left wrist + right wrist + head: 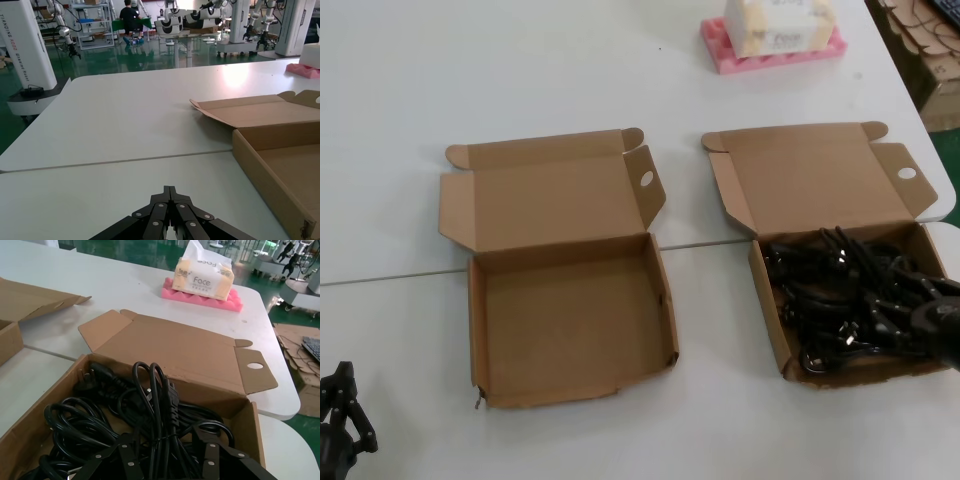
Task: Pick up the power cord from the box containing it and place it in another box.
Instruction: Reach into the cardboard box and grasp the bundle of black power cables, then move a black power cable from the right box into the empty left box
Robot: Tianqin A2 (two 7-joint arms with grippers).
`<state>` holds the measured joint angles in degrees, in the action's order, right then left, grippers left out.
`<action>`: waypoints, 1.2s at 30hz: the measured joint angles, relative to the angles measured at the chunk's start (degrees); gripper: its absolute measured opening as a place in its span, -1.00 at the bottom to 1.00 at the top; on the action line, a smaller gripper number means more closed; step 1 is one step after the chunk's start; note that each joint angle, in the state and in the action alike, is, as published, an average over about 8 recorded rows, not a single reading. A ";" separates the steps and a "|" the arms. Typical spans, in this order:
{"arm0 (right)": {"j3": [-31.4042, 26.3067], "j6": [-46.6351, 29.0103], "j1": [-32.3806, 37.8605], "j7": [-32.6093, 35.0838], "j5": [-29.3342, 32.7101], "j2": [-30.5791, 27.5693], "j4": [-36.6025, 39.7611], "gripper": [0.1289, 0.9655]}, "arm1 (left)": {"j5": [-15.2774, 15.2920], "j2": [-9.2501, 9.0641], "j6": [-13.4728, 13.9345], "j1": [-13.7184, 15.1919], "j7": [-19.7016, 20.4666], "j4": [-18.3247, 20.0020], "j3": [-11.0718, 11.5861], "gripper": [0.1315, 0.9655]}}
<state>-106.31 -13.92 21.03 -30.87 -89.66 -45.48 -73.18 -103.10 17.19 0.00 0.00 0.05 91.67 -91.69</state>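
Power cord (160,405) lies tangled with other black cables inside the box containing it (772,330), right of another box (485,340), which sits open. Right gripper (170,452) is down in the cable box, fingers spread around a cord bundle. Left gripper (170,197) sits near-left of another box, fingers together.

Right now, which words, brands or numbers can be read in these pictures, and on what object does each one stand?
"Face": printed on the tissue pack that sits on the pink foam pad.
Small print beside "Face" on that pack: too small to read.
"TIANQIN": vertical lettering on the white robot column; the smaller letters after it are too blurred to read.
Cardboard boxes: no text visible.
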 joint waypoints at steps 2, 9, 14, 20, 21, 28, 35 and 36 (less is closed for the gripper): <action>-0.67 0.66 0.26 0.00 0.04 -0.08 0.10 -0.32 | 0.00 0.00 0.00 0.00 0.01 0.00 0.00 -0.93; -4.01 3.81 1.89 0.00 0.23 -0.73 1.26 -0.44 | 0.01 0.00 0.00 0.00 0.01 0.00 0.00 -0.93; -5.83 5.62 2.84 0.00 0.24 -1.14 1.98 -0.54 | 0.01 0.00 0.00 0.00 0.01 0.00 0.00 -0.93; -5.93 6.07 3.08 0.00 0.07 -1.05 2.18 -0.71 | 0.01 0.00 0.00 0.00 0.01 0.00 0.00 -0.93; -5.80 6.10 3.03 0.00 0.04 -1.04 2.12 -0.71 | 0.01 0.00 0.00 0.00 0.01 0.00 0.00 -0.93; -4.14 6.50 1.67 0.00 -0.10 -1.16 0.44 -0.72 | 0.01 0.00 0.00 0.00 0.01 0.00 0.00 -0.93; -0.39 6.14 -0.90 0.00 -0.30 -1.46 -3.79 -0.73 | 0.01 0.00 0.00 0.00 0.00 0.00 0.00 -0.93; 0.47 5.89 -1.41 0.00 -0.36 -1.48 -4.62 -0.73 | 0.01 0.00 0.00 0.00 0.00 0.00 0.00 -0.93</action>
<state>-105.84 -8.03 19.63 -30.87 -90.01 -46.96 -77.80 -103.09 17.19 0.00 0.00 0.05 91.67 -91.69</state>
